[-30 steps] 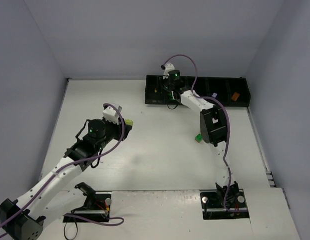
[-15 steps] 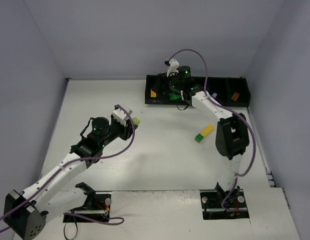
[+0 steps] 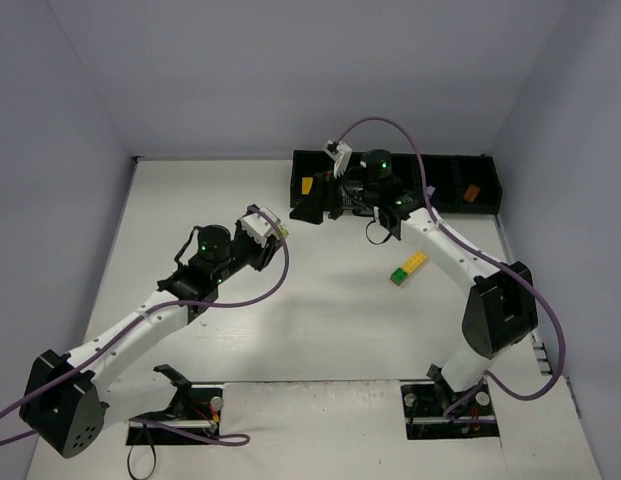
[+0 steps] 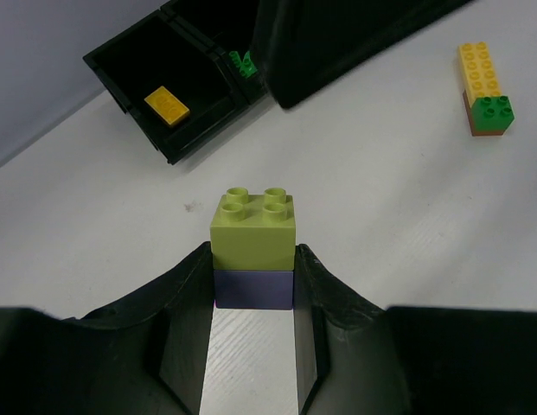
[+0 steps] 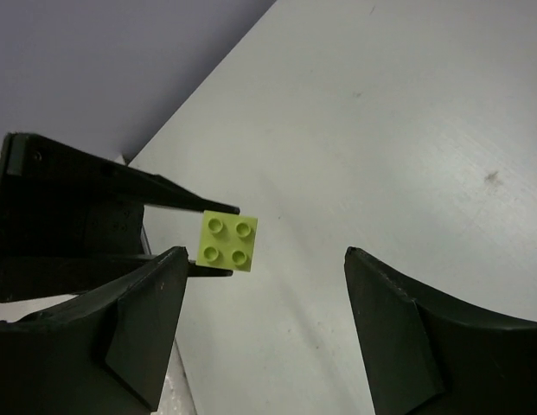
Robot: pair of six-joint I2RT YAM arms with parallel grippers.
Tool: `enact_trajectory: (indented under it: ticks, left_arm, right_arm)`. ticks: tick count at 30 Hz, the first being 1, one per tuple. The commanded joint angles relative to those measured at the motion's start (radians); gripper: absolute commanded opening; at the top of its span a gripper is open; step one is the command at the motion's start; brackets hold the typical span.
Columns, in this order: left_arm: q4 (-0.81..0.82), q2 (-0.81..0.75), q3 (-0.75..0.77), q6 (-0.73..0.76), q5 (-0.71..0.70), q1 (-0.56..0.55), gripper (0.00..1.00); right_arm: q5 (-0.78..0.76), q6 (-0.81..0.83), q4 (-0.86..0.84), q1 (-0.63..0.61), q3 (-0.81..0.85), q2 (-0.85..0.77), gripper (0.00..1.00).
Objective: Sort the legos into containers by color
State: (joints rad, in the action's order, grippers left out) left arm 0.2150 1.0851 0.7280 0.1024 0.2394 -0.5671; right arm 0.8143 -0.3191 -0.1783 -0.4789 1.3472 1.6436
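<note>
The left hand (image 4: pixel 253 258) pinches 1 lavender brick (image 4: pixel 253 290) with 1 lime brick (image 4: pixel 253 225) stacked on top. The right hand (image 5: pixel 264 255) stands spread above the table (image 5: pixel 380 130).

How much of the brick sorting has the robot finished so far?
Partly done. The tray already holds a yellow brick, a green brick and an orange brick. The left gripper grips a lime-on-lavender stack; the right gripper is open, empty. A yellow-green-brown stack waits on the table, unsorted.
</note>
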Motion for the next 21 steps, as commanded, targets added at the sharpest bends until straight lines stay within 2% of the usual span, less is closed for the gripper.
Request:
enact_trajectory:
  ticks: [1, 14, 21]
  left_arm:
    - [0.126, 0.007, 0.085, 0.039, 0.037, 0.003, 0.0]
    - [0.15, 0.039, 0.109, 0.031, 0.087, 0.001, 0.0]
    - [0.159, 0.045, 0.116, 0.026, 0.092, -0.002, 0.0]
  right_arm:
    - [0.071, -0.021, -0.033, -0.016, -0.005, -0.034, 0.69]
    - [0.108, -0.018, -0.021, -0.044, 0.001, 0.005, 0.68]
    - [0.111, -0.015, -0.021, -0.063, 0.023, 0.038, 0.64]
